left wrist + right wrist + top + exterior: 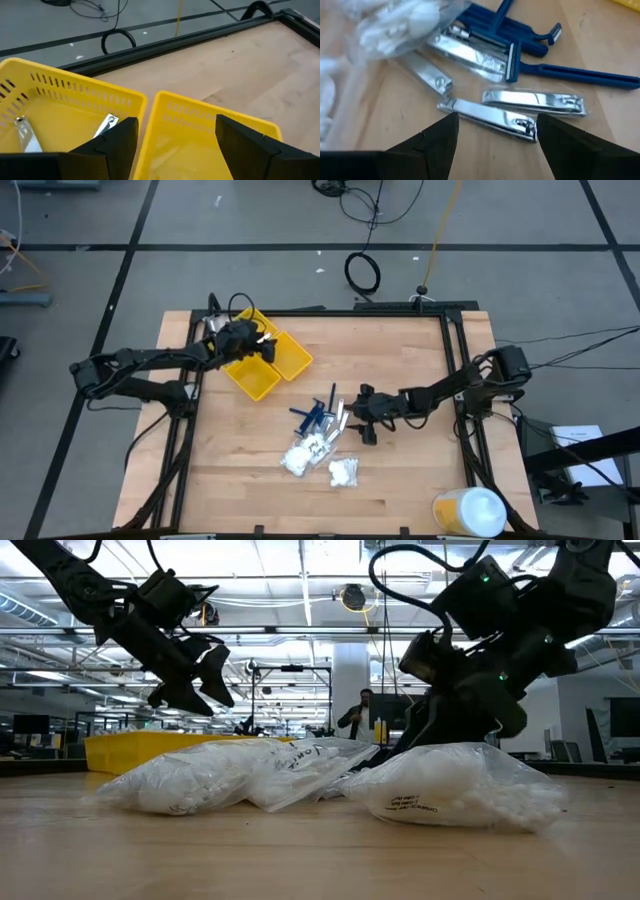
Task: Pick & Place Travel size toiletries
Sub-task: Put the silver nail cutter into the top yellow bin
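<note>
An industrial lab hall: exposed ceiling pipes (300, 600) above the wooden table (300, 850), cables (362, 272) on the floor behind it

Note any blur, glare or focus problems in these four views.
Right wrist view: cotton bags blurred, nail clippers sharp with bright glare. Low view: front bag sharp, room behind hazy, ceiling lights flaring. High view: evenly lit. Left wrist view: yellow tray clear.

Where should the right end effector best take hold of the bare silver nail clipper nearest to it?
Probably across the middle of the flat silver metal nail clipper, descending from above. It lies flat, and the open right end effector is still lined up with its length, not its narrow width.
</note>
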Available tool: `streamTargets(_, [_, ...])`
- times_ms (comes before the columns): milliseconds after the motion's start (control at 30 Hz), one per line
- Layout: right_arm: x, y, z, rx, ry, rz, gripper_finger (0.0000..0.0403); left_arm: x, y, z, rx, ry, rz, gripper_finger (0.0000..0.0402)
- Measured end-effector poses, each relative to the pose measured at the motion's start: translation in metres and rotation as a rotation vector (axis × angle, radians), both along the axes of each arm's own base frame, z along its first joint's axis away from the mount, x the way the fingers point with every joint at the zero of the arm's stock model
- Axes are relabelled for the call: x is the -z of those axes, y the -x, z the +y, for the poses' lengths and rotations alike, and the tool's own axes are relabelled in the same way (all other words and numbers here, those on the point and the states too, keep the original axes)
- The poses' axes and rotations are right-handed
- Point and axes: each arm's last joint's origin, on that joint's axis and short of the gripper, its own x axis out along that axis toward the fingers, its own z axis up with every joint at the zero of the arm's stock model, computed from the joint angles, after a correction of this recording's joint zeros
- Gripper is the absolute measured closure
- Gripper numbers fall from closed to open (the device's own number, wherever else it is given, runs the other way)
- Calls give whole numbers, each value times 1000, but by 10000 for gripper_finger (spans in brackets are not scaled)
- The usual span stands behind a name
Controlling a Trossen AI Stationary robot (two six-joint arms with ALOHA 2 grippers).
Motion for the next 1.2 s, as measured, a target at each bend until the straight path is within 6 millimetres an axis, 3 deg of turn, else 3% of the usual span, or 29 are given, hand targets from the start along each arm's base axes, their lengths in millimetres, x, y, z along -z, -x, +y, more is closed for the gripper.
streamTargets(233, [7,0,1,-83,79,22,163,0,-2,-4,19,0,1,139])
streamTargets(533, [11,3,13,-214,-88,72,191,0,-2,-4,21,0,2,138])
streamTargets(867, [5,9,34,-278,-116,78,212,0,-2,-4,22,-1,5,149])
streamTargets(1200, [2,7,34,-301,14,22,223,0,-2,-4,20,1,5,140])
